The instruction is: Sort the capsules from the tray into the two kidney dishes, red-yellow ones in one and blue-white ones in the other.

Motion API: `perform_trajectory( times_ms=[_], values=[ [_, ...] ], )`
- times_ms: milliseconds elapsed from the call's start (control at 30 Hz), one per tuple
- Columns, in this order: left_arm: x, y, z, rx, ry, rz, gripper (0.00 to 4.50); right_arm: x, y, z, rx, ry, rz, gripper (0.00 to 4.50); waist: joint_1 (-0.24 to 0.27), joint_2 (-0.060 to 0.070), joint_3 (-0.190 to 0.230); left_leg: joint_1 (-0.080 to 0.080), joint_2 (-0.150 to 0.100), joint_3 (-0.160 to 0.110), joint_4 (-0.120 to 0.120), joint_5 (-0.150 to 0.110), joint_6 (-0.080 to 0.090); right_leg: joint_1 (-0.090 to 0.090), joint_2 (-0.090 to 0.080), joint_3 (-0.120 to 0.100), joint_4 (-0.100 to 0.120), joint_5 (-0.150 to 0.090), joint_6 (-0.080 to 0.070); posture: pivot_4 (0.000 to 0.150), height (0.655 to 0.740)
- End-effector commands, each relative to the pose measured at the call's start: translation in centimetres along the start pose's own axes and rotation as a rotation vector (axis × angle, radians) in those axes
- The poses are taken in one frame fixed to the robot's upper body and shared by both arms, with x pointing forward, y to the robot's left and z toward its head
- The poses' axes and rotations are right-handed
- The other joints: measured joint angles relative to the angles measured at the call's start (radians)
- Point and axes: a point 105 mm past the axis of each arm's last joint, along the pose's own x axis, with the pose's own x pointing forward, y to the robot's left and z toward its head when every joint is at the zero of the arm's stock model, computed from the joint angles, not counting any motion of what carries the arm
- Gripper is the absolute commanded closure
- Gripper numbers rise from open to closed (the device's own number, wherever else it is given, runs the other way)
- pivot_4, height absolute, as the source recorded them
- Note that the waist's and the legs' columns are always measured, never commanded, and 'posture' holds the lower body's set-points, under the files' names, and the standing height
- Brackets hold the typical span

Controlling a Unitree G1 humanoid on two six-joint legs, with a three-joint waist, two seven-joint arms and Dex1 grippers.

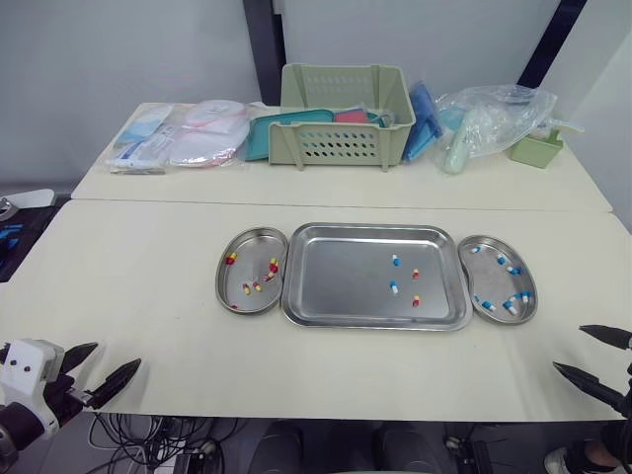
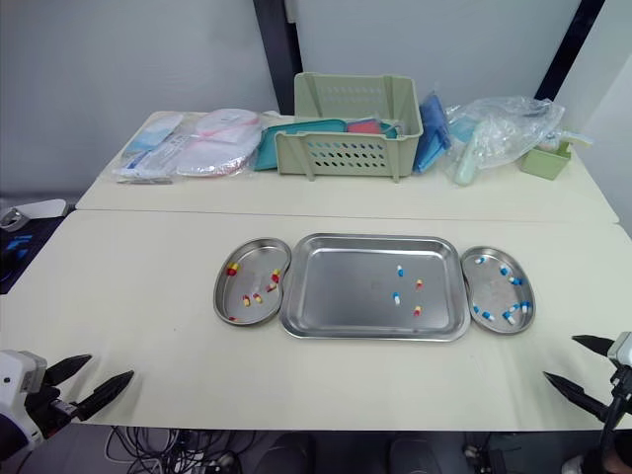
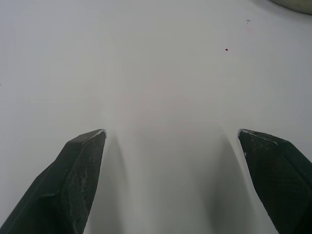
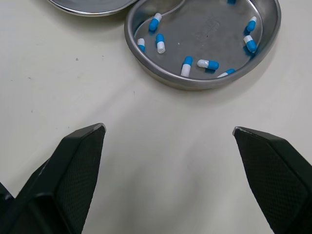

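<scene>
This is looking like a lab or clinic-style test setup, not anybody's home. A steel tray (image 1: 336, 281) is sitting on a plain cream table (image 1: 138, 286), with a steel kidney dish (image 1: 249, 247) just beside it on one side and a second dish (image 1: 491, 281) on the other. Capsules are lying in all three, red-yellow ones (image 1: 274, 265) and blue-white ones (image 1: 511, 304). A back table (image 1: 346, 190) is carrying medical-looking stuff: sealed packs (image 1: 207, 133), a green basket (image 1: 341, 138), a plastic bag (image 1: 494, 123) of supplies. A bare pale wall (image 1: 118, 59) is running behind, and loose cables (image 1: 138, 434) are hanging below the table edge.
</scene>
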Motion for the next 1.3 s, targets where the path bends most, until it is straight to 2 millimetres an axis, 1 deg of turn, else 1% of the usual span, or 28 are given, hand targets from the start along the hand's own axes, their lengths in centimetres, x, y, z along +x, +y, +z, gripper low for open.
perform_trajectory(
  times_ms=[33,100,167,233,333,433,600,700,800,867,933,1000,1067,1133,1233,1300],
  values=[
    [-0.6,0.2,1.3,0.036,-0.036,0.004,0.0,-0.1,-0.4,0.4,-0.029,-0.004,-0.004,0.02,0.0,0.0,0.0,0.0,0.0,0.0,0.0,0.0,0.0,0.0,0.0,0.0,0.0,0.0,0.0,0.15,0.74],
    [-0.5,-0.7,1.5,0.068,-0.036,-0.045,0.0,0.0,-0.5,0.3,-0.027,-0.003,-0.007,0.02,0.0,0.0,0.0,0.0,0.0,0.0,0.0,0.0,0.0,0.0,0.0,0.0,0.0,0.0,0.0,0.15,0.74],
    [-0.2,-2.4,2.0,0.097,-0.048,-0.124,0.0,0.0,-0.5,0.1,-0.026,0.001,-0.008,0.02,0.0,-0.001,0.0,0.0,0.0,0.0,0.0,0.0,0.0,0.0,0.0,0.0,0.0,0.0,0.0,0.15,0.74],
    [0.4,-4.4,2.6,0.12,-0.071,-0.212,0.0,-0.1,-0.4,0.0,-0.023,0.005,-0.008,0.02,0.0,0.0,0.0,0.0,0.0,0.0,0.0,0.0,0.0,0.0,0.0,0.0,0.0,0.0,0.0,0.15,0.74],
    [1.8,-8.0,4.0,0.14,-0.129,-0.344,0.0,-0.2,-0.1,-0.4,-0.001,0.014,-0.009,0.02,0.002,0.0,0.0,0.0,0.0,0.001,0.0,0.0,0.0,0.0,0.0,0.001,0.0,0.0,0.0,0.15,0.74],
    [2.6,-11.4,5.2,0.159,-0.186,-0.472,0.0,-0.4,0.5,-0.9,0.022,0.031,-0.001,0.02,0.003,0.0,0.0,0.0,0.0,0.001,0.0,0.0,0.0,0.0,0.0,0.001,-0.001,0.0,0.0,0.15,0.74],
    [3.8,-16.0,6.9,0.175,-0.284,-0.643,0.0,-0.5,1.2,-0.9,0.027,0.032,0.008,0.02,0.002,0.001,0.0,0.0,0.0,0.001,0.0,0.0,0.0,0.0,0.0,0.001,0.0,0.0,0.0,0.15,0.74],
    [4.7,-17.3,7.3,0.177,-0.328,-0.677,0.0,-0.7,1.7,-0.7,0.025,0.037,0.019,0.02,0.001,0.002,-0.001,0.0,0.0,0.001,0.0,0.0,0.0,0.001,0.0,0.001,0.0,0.0,0.0,0.15,0.74],
    [5.5,-17.6,7.3,0.175,-0.353,-0.671,0.0,-0.8,2.2,-0.3,0.022,0.032,0.031,0.02,0.001,0.002,-0.001,0.0,0.0,0.001,0.0,0.0,0.0,0.001,0.0,0.001,0.0,0.0,0.0,0.15,0.74],
    [5.8,-17.7,7.3,0.173,-0.36,-0.67,0.0,-0.5,3.1,0.4,0.022,0.015,0.064,0.02,0.0,0.002,-0.001,0.0,0.0,0.0,0.0,0.0,0.0,0.001,0.0,0.0,0.0,0.0,0.0,0.15,0.74],
    [5.8,-17.8,7.2,0.172,-0.36,-0.674,0.0,-0.1,4.3,1.3,0.024,0.0,0.119,0.02,0.001,0.003,-0.001,0.0,0.0,0.0,0.0,0.0,0.0,0.001,0.0,0.0,0.0,0.0,0.0,0.15,0.74],
    [5.9,-17.9,7.0,0.173,-0.359,-0.677,0.0,0.8,6.3,2.8,0.017,-0.038,0.205,0.02,0.001,0.003,-0.001,0.0,0.0,0.0,0.0,0.0,0.0,0.001,0.0,0.0,0.0,0.0,0.0,0.15,0.74],
    [5.9,-17.9,6.9,0.174,-0.358,-0.678,0.0,1.6,7.6,4.1,0.001,-0.075,0.244,0.02,0.001,0.002,-0.001,0.0,0.0,0.0,0.0,0.0,0.0,0.001,0.0,0.0,0.0,0.0,0.0,0.15,0.74],
    [6.0,-18.0,6.9,0.176,-0.359,-0.681,0.0,3.2,8.8,6.4,0.008,-0.15,0.261,0.02,0.001,0.002,-0.001,0.0,0.0,0.0,0.001,0.0,0.0,0.001,0.0,0.0,0.0,0.0,0.0,0.15,0.74],
    [6.1,-18.1,7.0,0.18,-0.359,-0.683,0.0,5.2,9.8,8.5,0.022,-0.181,0.238,0.02,0.001,0.002,-0.001,0.0,0.0,-0.001,0.001,0.0,0.0,0.001,0.0,0.0,0.0,0.0,0.0,0.15,0.74],
    [6.2,-18.3,7.0,0.185,-0.361,-0.685,0.0,7.4,10.0,10.3,0.02,-0.217,0.198,0.02,-0.001,0.001,-0.001,0.0,0.0,-0.001,0.001,0.0,0.0,0.001,0.0,0.0,0.0,0.0,0.0,0.15,0.74]
  ],
)
